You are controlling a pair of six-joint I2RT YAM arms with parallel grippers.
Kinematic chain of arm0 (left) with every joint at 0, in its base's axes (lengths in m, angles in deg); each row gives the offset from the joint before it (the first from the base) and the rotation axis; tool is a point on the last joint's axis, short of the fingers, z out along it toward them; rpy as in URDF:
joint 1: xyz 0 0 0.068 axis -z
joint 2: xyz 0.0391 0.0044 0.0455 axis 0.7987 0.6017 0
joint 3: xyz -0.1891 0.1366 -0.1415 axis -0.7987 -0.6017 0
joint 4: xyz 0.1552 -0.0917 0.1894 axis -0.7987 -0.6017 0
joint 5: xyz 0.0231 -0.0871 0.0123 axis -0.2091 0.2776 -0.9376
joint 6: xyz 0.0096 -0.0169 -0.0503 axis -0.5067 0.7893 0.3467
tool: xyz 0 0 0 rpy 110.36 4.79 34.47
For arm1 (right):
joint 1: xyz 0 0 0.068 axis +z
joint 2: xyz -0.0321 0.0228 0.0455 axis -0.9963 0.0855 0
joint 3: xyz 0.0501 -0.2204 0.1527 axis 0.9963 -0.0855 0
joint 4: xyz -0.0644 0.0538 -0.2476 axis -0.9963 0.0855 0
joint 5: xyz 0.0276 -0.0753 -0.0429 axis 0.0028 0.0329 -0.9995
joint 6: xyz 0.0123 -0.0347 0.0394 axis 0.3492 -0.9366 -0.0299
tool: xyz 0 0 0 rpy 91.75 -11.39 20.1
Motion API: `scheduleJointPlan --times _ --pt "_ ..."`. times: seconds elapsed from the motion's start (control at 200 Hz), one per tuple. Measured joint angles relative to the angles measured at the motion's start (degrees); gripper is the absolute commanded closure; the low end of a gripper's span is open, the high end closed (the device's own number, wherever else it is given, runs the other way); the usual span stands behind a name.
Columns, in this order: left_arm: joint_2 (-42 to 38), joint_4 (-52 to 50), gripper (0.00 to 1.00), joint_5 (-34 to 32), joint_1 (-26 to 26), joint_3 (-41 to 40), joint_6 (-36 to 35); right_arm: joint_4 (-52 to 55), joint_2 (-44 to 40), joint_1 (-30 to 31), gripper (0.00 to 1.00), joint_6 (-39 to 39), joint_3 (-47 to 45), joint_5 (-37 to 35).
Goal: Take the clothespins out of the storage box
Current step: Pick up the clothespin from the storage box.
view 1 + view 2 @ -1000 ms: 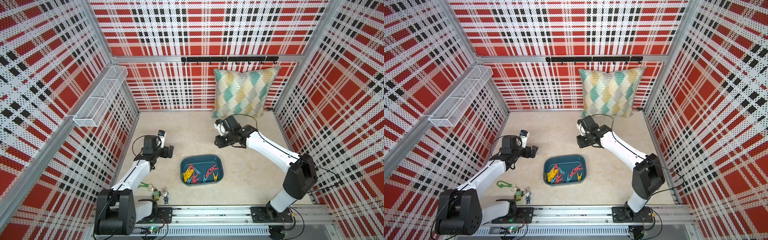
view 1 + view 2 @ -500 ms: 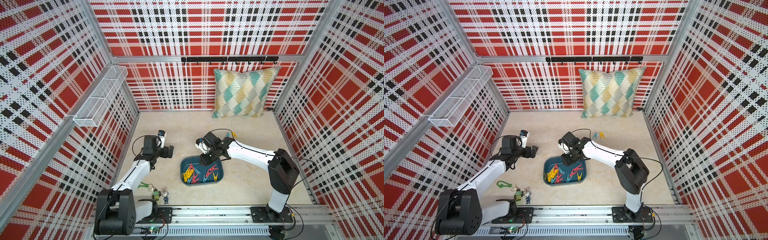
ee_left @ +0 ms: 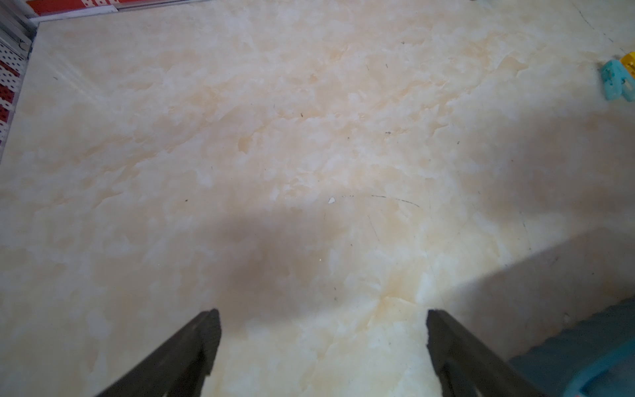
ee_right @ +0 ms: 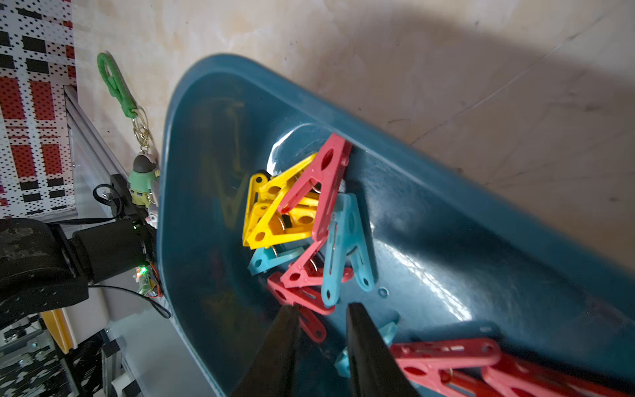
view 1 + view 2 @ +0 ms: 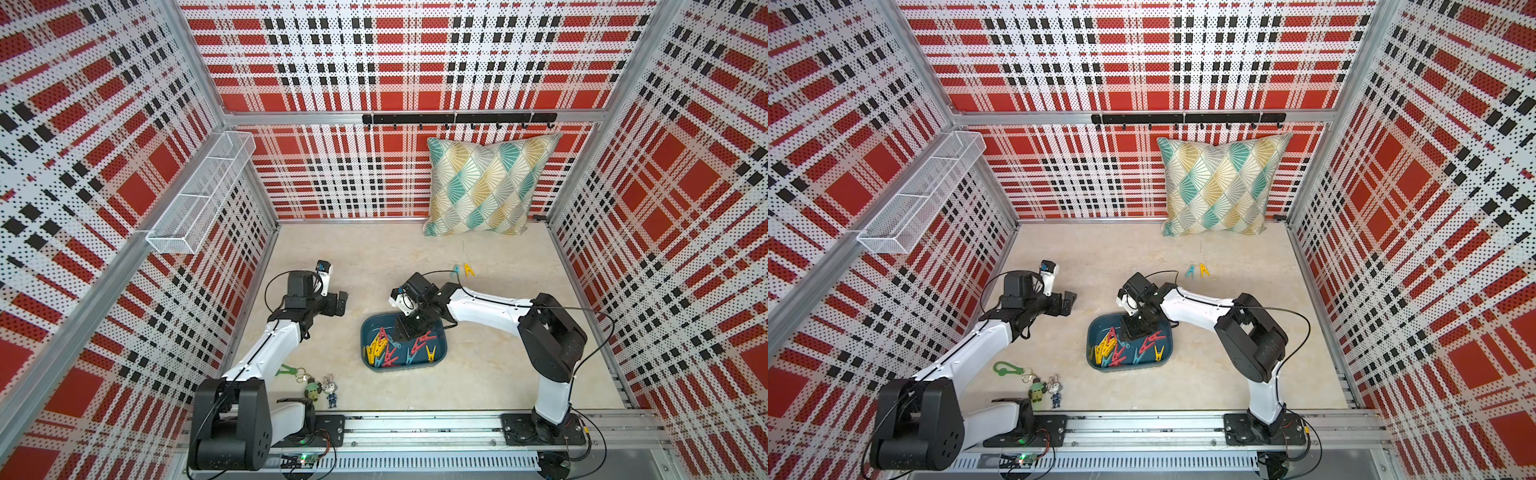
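Plastic pegs (image 4: 285,238) look light, stiff and slick, tangled in the box (image 4: 429,240); two loose pegs (image 5: 463,270) sit on the tabletop (image 4: 446,86). Narrowly apart, the right pincer (image 4: 322,307) hovers at a red peg (image 4: 311,324); best pinch its flat sides. The left pincer (image 3: 322,312) gapes empty.

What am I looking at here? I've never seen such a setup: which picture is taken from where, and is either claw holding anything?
Two white robot arms stand on a rail beside a beige table. Both top views look down on everything; each wrist view is a camera on one arm, looking past its claw. The left gripper hangs wide open and empty over bare table. The right gripper has its tips in the storage box, jaws slightly apart among the clothespins, none visibly clamped. Two loose pins, teal and yellow, lie outside the box. A pillow leans at the back, a keychain lies by the rail, a wire basket hangs at the side.
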Motion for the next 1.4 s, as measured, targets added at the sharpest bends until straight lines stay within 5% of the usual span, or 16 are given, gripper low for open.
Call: scheduleJointPlan --times 0.912,1.398 --pt "0.0 0.0 0.01 0.2 0.0 0.0 0.0 -3.4 5.1 0.1 0.71 2.3 -0.1 2.6" --pt "0.0 0.0 0.01 0.2 0.0 0.0 0.0 -3.5 5.2 0.2 0.83 3.1 0.0 2.7"
